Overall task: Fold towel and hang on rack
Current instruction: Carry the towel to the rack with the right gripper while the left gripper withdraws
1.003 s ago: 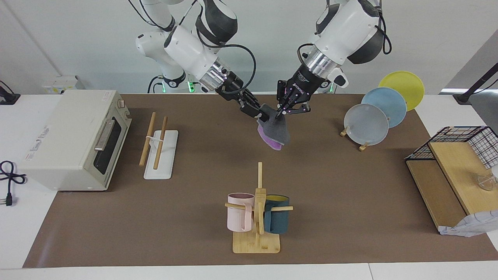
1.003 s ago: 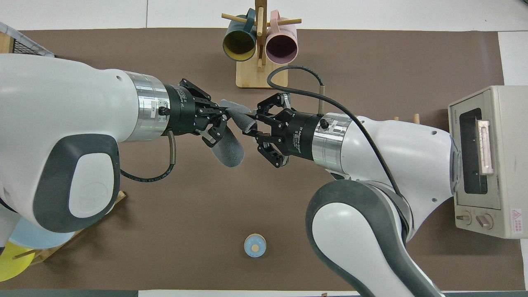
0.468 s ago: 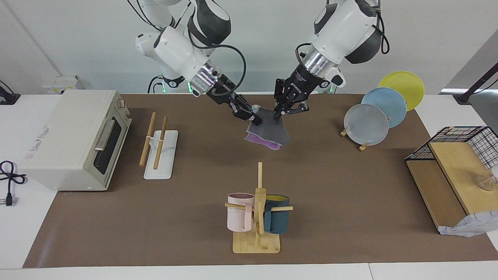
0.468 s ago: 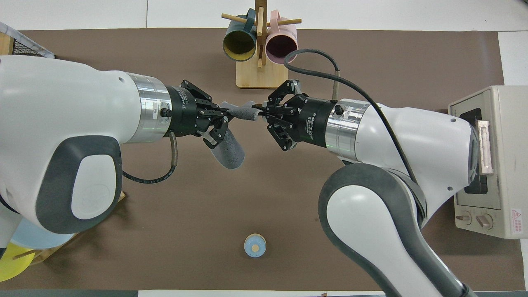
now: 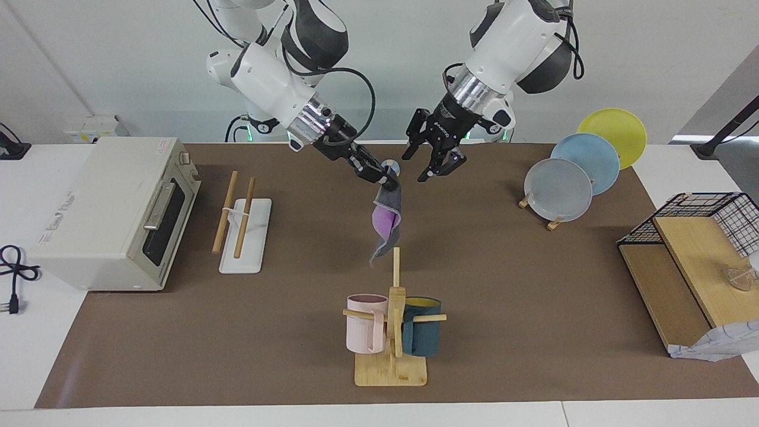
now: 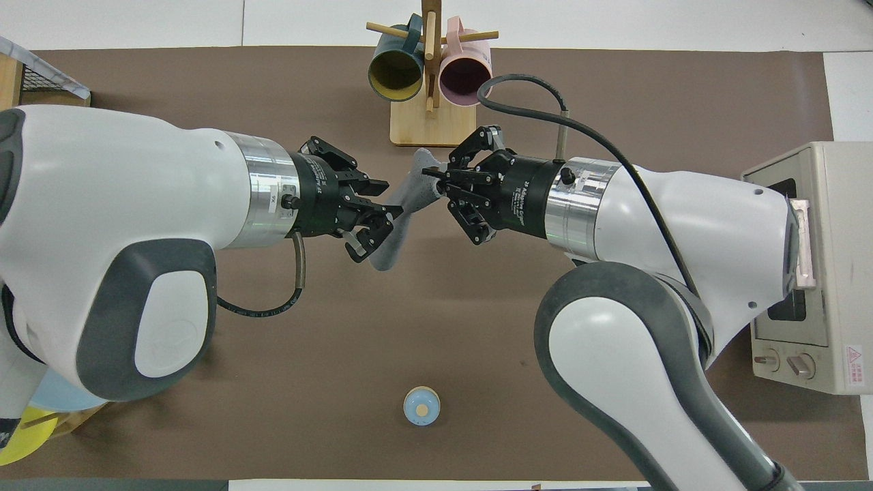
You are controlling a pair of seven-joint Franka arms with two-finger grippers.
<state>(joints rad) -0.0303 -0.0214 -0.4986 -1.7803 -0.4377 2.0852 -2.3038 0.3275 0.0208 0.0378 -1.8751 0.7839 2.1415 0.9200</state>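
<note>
Fingers of the right gripper (image 5: 385,179) are pinching the top edge of the towel (image 5: 386,228), while the fingers of the left gripper (image 5: 434,167) are standing spread apart just beside it, touching no cloth. Hanging limp from that single pinch, the towel is draping downward in a narrow, loosely folded strip, showing its dark grey face along the top and lower tip and its purple face bulging out in the middle; from the overhead view it is appearing as a grey, fuzzy band (image 6: 404,204) running between the two grippers. Both grippers are hovering over the brown mat (image 5: 504,332) that is covering the bench (image 5: 35,367), whose white top is showing around the mat's edges, with a pale wall rising at the robots' end. The towel's lower tip is dangling in the air over the mat, on the robots' side of the mug tree (image 5: 393,332) with its pink and dark blue mugs. The rack (image 5: 240,222), with its two slanted wooden dowels on a white base, is standing well apart from the towel, toward the right arm's end of the bench, just beside the toaster oven (image 5: 112,213). A stand with three plates (image 5: 578,172) is sitting toward the left arm's end, and a small blue round thing (image 6: 421,406) is lying on the mat close to the robots.
</note>
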